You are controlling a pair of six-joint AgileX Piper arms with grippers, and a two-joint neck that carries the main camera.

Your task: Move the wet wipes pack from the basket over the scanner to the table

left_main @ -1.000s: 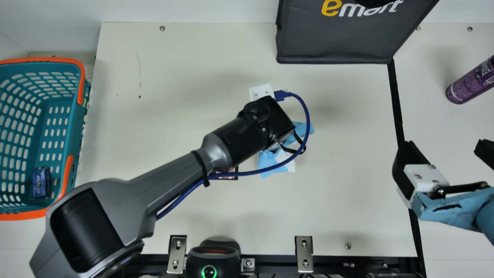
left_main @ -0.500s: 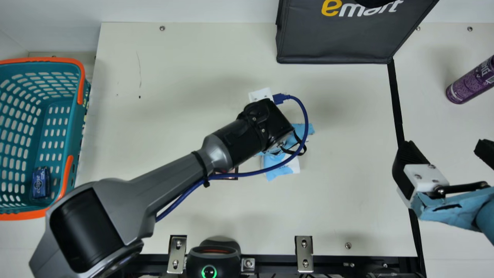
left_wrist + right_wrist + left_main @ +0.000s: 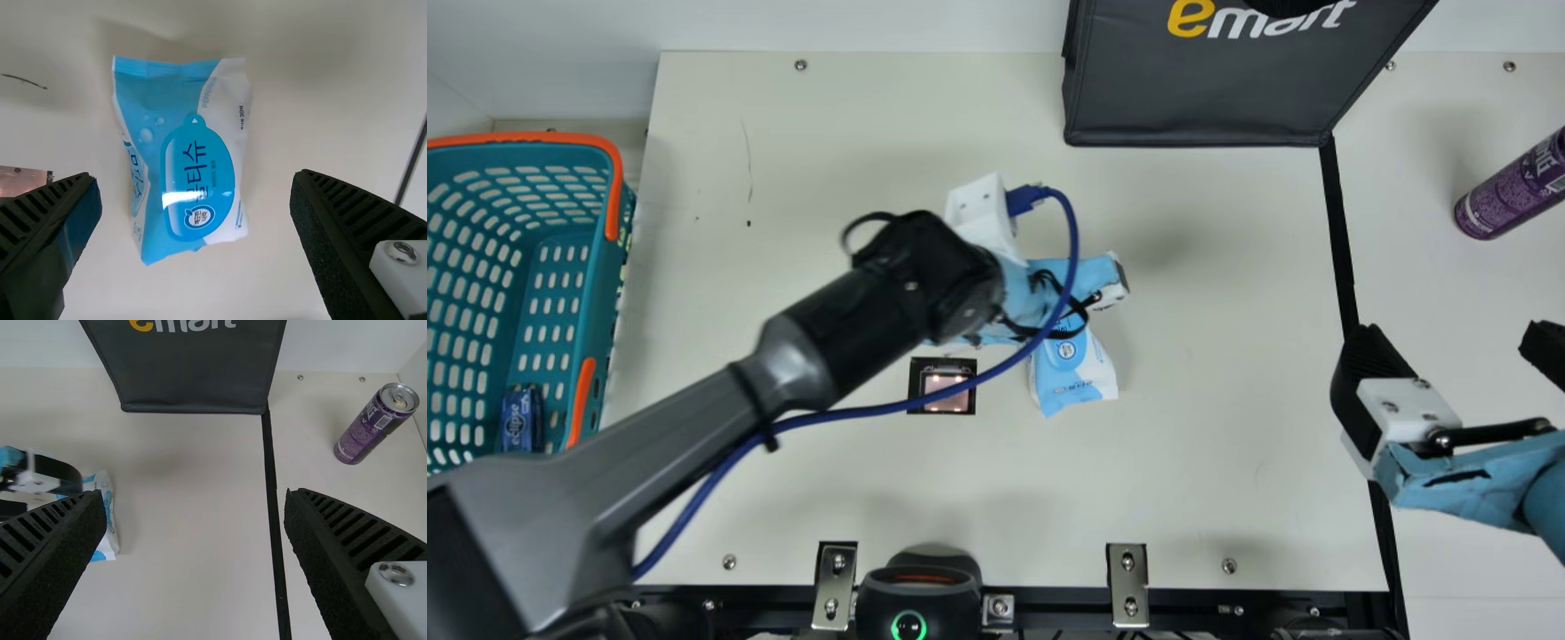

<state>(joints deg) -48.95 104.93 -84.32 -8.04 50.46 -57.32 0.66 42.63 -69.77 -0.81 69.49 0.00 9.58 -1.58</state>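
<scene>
Near the centre of the main view, the wet wipes pack [image 3: 1074,378] lies on the surface [image 3: 1227,427] beside the scanner [image 3: 943,386]. The left tool [image 3: 197,181] is spread over it, the right tool [image 3: 1451,336] spread too; a low sideways retreat could drag the pack.

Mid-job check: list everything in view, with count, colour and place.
Wet wipes pack: 1, blue and white, on the table right of the scanner
Scanner: 1, black square, pinkish lit window, table middle
Basket: 1, teal with orange handles, far left
Small packet: 1, blue, in the basket
Bag: 1, black, table's back
Can: 1, purple, right side
Device: 1, black with green ring, front edge
Brackets: 2, metal, front edge
Black strip: 1, right of centre
Left gripper: 1, black jaws open, above the pack
Right gripper: 1, black jaws open, right side
</scene>
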